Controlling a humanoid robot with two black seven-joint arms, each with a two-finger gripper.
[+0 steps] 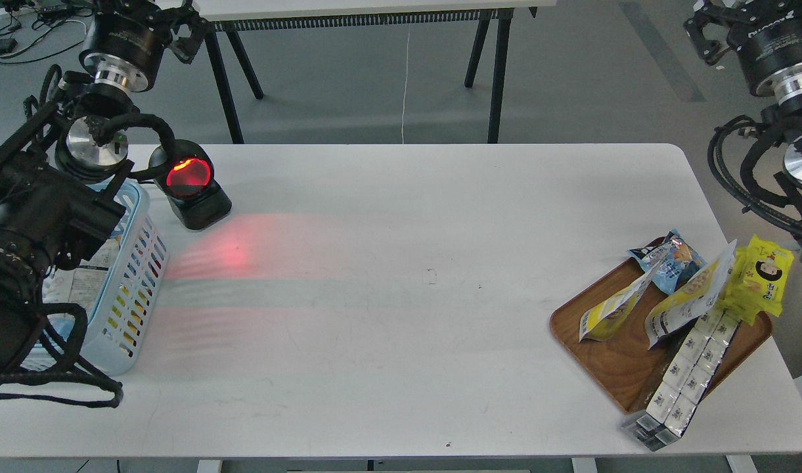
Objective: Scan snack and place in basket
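Note:
Two yellow and grey-white snack pouches lie on the brown wooden tray (611,358) at the right. One pouch (691,295) shows beige balls, and the other (612,309) leans beside it. The light blue slotted basket (138,276) stands at the table's left edge, partly hidden by my left arm, with packets inside. My left gripper (180,26) is at the top left, above the scanner. My right gripper (706,23) is at the top right, far above the tray. Both are dark and cut by the frame edge. Neither holds anything I can see.
A black scanner (189,187) with a glowing red window stands next to the basket and throws red light on the white table (401,263). The tray also holds a small blue snack bag (670,259), a yellow cartoon-face packet (762,276) and a silver-white box row (686,368).

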